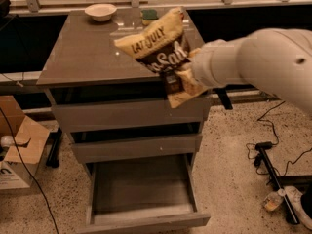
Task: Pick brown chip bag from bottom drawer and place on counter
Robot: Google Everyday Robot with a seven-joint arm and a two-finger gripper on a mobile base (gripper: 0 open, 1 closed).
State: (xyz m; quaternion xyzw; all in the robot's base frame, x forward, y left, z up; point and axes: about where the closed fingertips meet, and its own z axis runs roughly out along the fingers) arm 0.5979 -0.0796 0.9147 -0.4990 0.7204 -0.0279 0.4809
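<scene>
End effector (186,73) on my white arm (263,57) pinches crinkly brown-and-yellow chip bag (158,45), tilted over glossy grey-brown square table (83,52).

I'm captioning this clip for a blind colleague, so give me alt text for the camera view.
The robot's tool, near the cabinet's front corner, grips a chip bag tilted in the air, partly over the front edge of the counter. Below, the bottom drawer stands open; a white bowl sits at the back.

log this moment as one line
gripper: shut on bag, over counter front right edge | bag: airborne, tilted, not yet on counter | bottom drawer: open
</scene>
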